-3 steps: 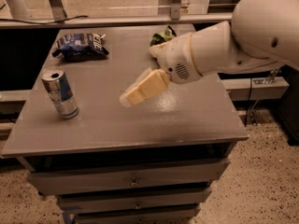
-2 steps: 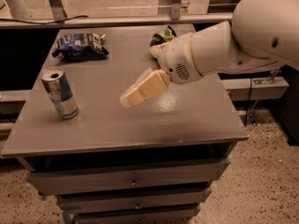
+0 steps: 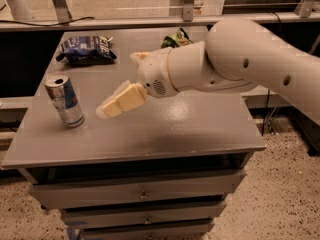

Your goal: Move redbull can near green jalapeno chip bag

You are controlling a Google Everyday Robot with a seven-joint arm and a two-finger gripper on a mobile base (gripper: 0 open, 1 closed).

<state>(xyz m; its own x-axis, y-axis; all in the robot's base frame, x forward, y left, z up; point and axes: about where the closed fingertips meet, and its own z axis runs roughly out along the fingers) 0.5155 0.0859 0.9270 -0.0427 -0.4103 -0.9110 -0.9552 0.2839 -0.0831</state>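
The redbull can (image 3: 64, 99) stands upright on the left side of the grey table (image 3: 190, 124), near its front edge. The green jalapeno chip bag (image 3: 176, 38) lies at the back of the table, partly hidden behind my arm. My gripper (image 3: 118, 103) hangs low over the middle-left of the table and points left and down toward the can. It is a short gap to the right of the can and touches nothing.
A dark blue chip bag (image 3: 86, 49) lies at the back left of the table. My big white arm (image 3: 240, 59) reaches in from the right over the table's right half. Drawers sit under the tabletop, and a rail runs behind it.
My gripper has moved left, closer to the redbull can. The can and both bags have not moved.
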